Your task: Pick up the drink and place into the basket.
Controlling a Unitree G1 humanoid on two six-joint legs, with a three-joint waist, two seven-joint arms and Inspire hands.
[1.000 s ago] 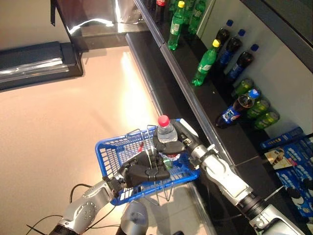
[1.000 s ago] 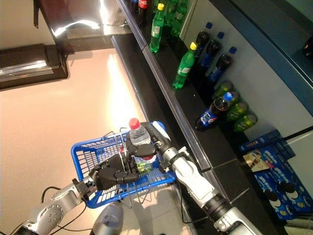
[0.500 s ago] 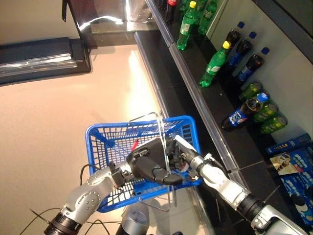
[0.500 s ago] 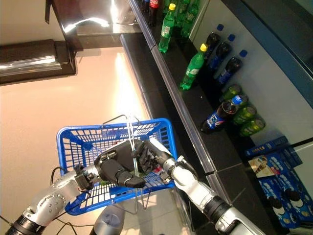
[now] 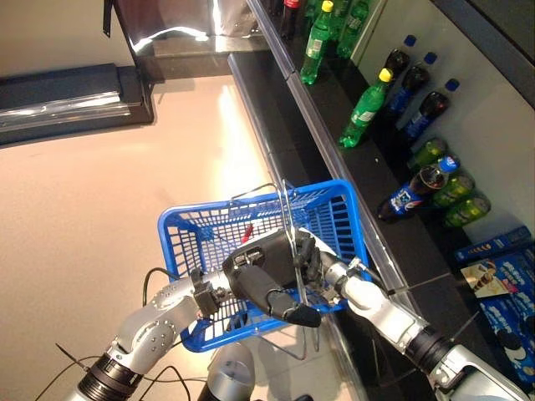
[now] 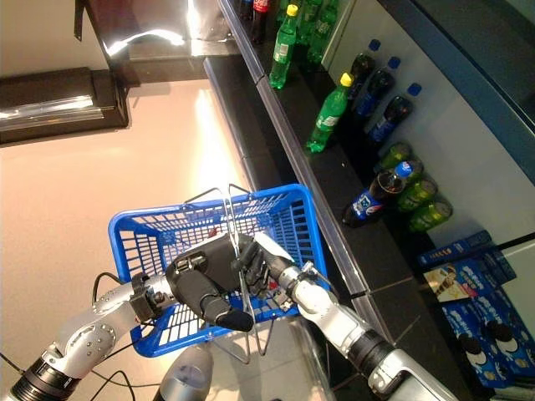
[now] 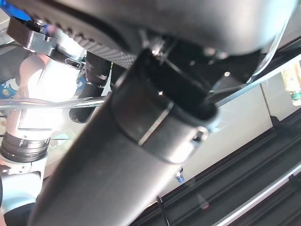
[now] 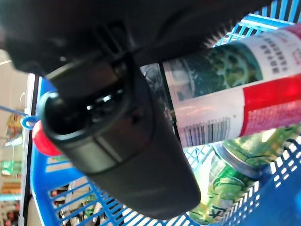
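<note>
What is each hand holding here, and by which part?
Left hand grips the blue basket's wire handle. Right hand wraps the water bottle's body, inside the basket.

- Two green bottles with yellow caps (image 5: 363, 109) upright on the dark shelf (image 5: 334, 109), one nearer, one farther (image 5: 313, 42).
- Three dark bottles with blue caps (image 5: 414, 88) in a row, close to the pale back wall.
- Dark cola bottle (image 5: 411, 194) lying on its side, beside green cans.
- Blue snack boxes (image 5: 501, 276) at right.
- Green can (image 8: 225, 181) inside the blue mesh.
- Glossy beige floor (image 5: 100, 192).
</note>
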